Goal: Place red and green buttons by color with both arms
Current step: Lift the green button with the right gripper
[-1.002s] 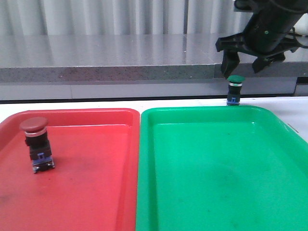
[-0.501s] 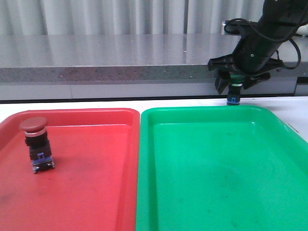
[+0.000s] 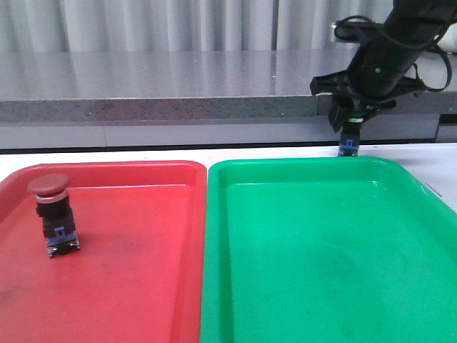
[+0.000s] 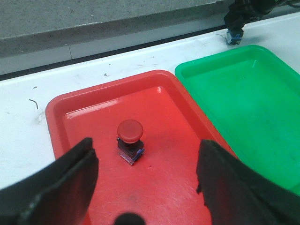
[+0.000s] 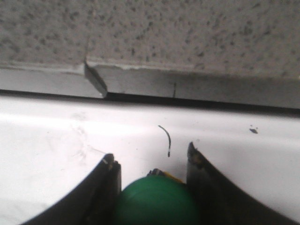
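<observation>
The red button [image 3: 51, 207] stands upright in the red tray [image 3: 128, 286], at its left. In the left wrist view my left gripper [image 4: 146, 159] hangs open and empty above this tray, with the red button [image 4: 130, 138] just beyond the fingers. The green button [image 3: 348, 146] stands on the white table behind the green tray [image 3: 321, 271]. My right gripper [image 3: 350, 118] is down over it. In the right wrist view both fingers [image 5: 107, 187] press against the green cap [image 5: 157, 204].
A grey stone ledge [image 3: 178, 107] runs along the back, close behind the right gripper. The two trays lie side by side and fill the front of the table. A small dark wire scrap [image 5: 166, 138] lies on the white table beyond the green button.
My right gripper has come down from above the green button and closed its fingers round the cap. The red button and the trays have not moved.
</observation>
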